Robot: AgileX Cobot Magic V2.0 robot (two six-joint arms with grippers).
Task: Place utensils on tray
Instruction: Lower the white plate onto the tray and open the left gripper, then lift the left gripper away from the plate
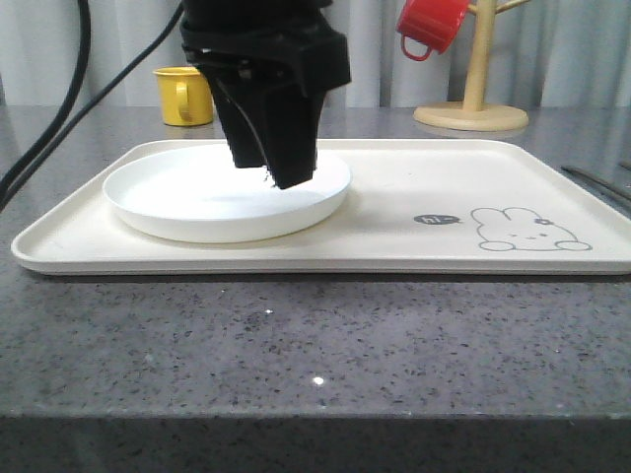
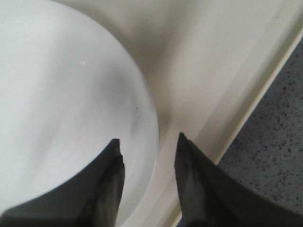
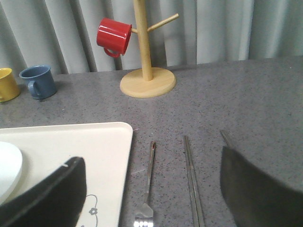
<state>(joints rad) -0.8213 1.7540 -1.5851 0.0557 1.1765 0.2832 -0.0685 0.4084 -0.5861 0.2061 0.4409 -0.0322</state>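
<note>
The round white plate (image 1: 177,202) rests on the left half of the cream tray (image 1: 444,187). My left gripper (image 1: 281,177) hangs just over the plate's right part. In the left wrist view the left gripper (image 2: 149,144) is open, one finger over the plate (image 2: 61,94), the other over the tray (image 2: 213,71), the rim between them. My right gripper (image 3: 149,158) stands wide open above the grey table, right of the tray (image 3: 71,146). Below it lie the fork (image 3: 149,179) and the chopsticks (image 3: 191,179). Another steel handle (image 3: 226,138) is mostly hidden behind a finger.
A wooden mug tree (image 1: 473,108) with a red mug (image 1: 434,25) stands behind the tray, a yellow mug (image 1: 184,96) at the back left. A blue mug (image 3: 38,80) sits beside the yellow one. Steel utensils (image 1: 596,182) lie off the tray's right edge.
</note>
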